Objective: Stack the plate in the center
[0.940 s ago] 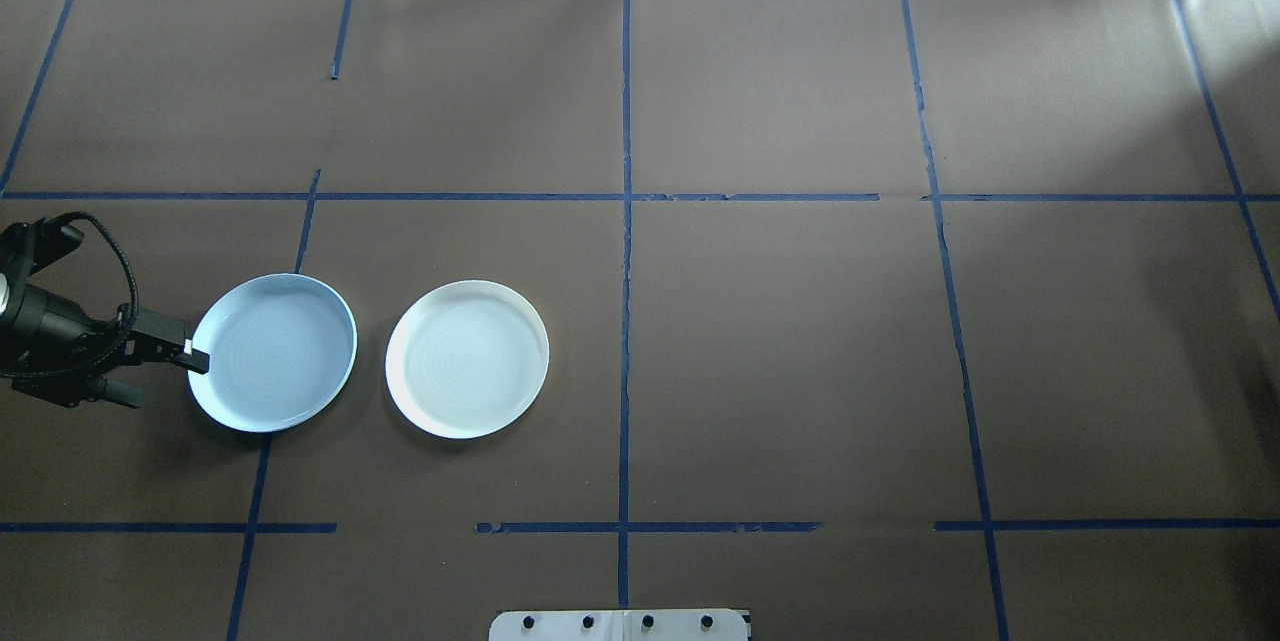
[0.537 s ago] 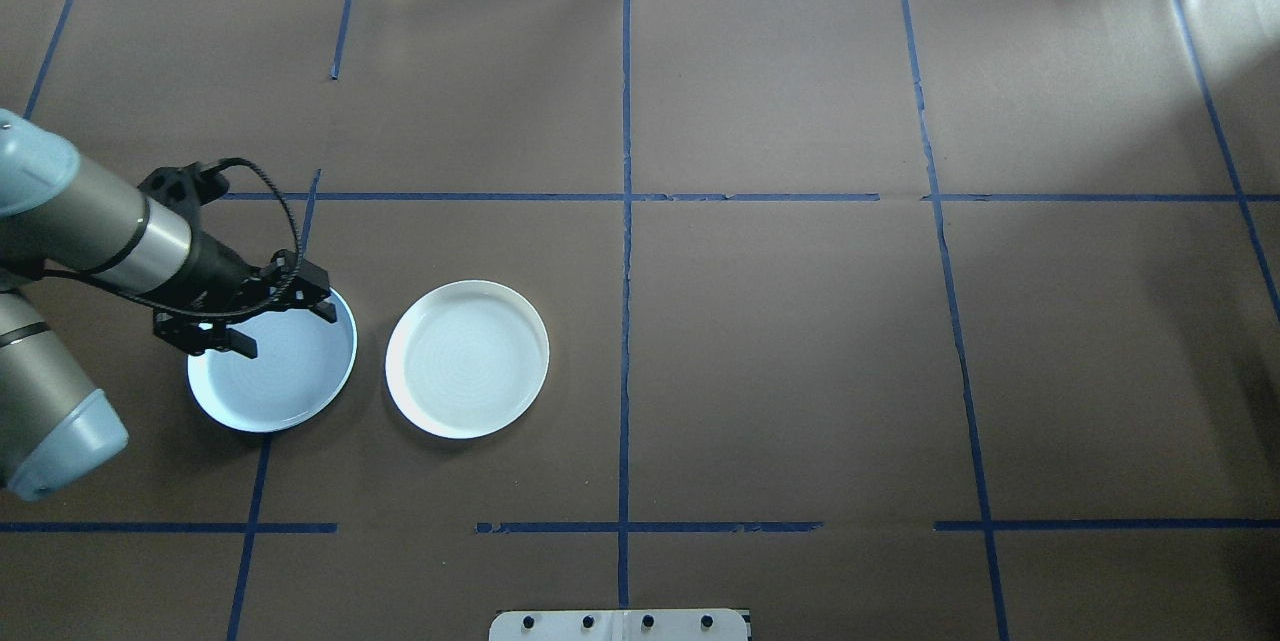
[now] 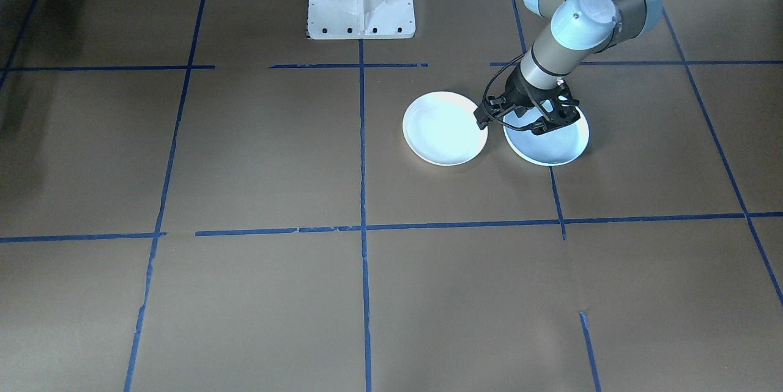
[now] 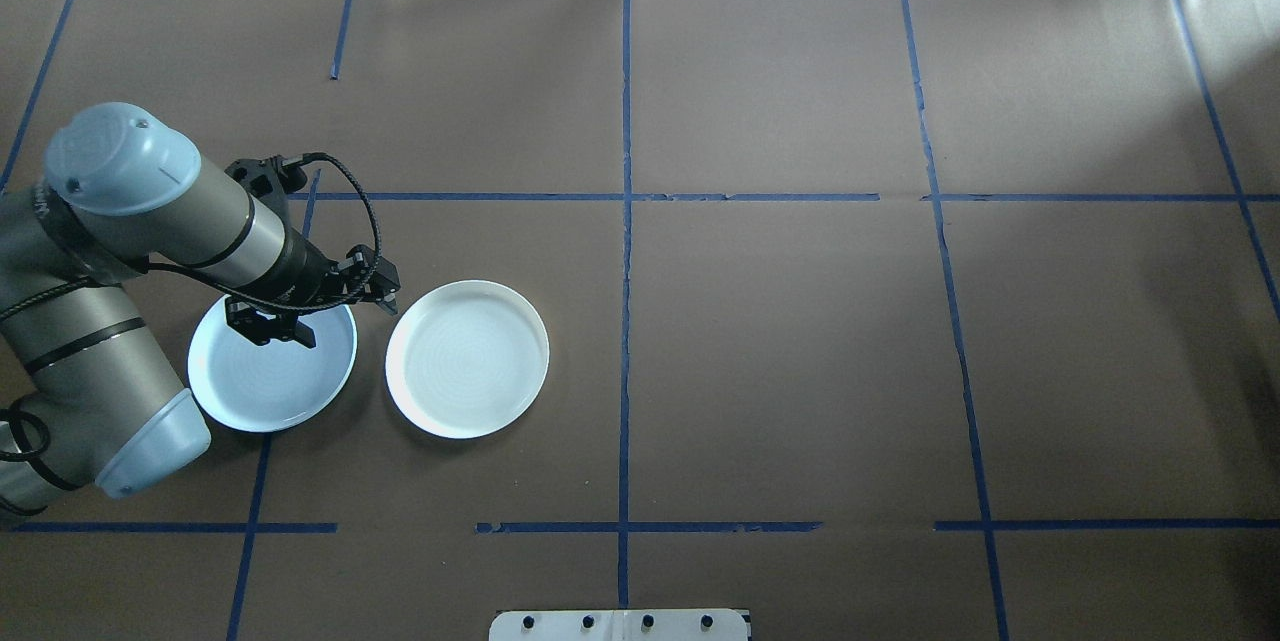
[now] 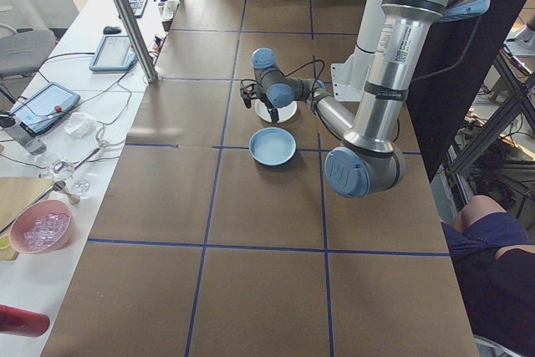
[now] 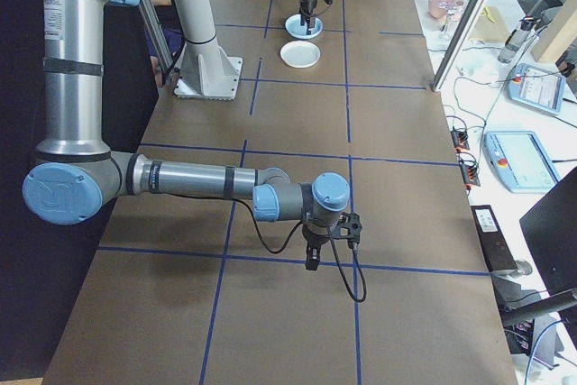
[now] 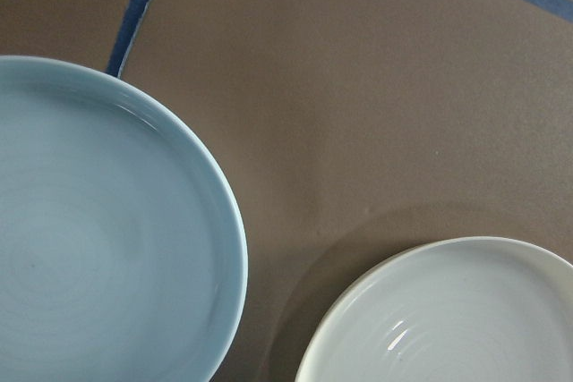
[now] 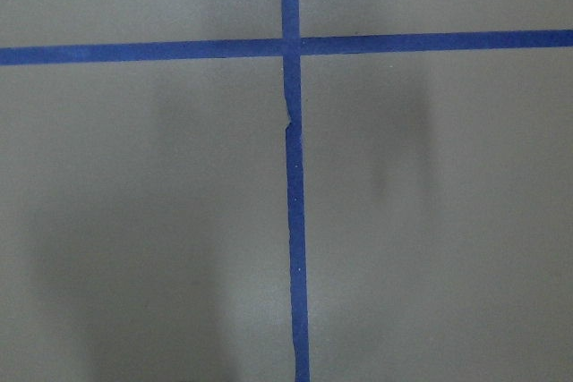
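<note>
Overhead, the left gripper (image 4: 340, 318) is hovering with its fingers spread and nothing between them, above the far rim of the blue plate (image 4: 272, 371). One fingertip is reaching toward the gap beside the white plate (image 4: 467, 359), which is lying flat on the brown table (image 4: 780, 341), just left of the central blue tape line (image 4: 625, 321). The two plates are sitting close together but not touching. The arm's forearm is covering part of the blue plate's far edge.

Front-facing, the same gripper (image 3: 520, 120) is showing on the view's right, hanging over the blue plate (image 3: 550, 144) at the side nearest the white plate (image 3: 445, 129). Its height above the rim is hard to judge here.

From the table's left end, both plates are appearing small; the white plate (image 5: 276, 111) is lying partly behind the gripper.

From the right end, the right gripper (image 6: 313, 254) is pointing down above a tape crossing, well apart from the plates; whether it is spread or closed cannot be told.

At the left wrist, the blue plate (image 7: 98, 248) and white plate (image 7: 448, 319) are both being cut off by the frame edges, with bare table between them; no fingers are showing.

At the right wrist, only tape lines (image 8: 291, 176) on the table are showing.
</note>
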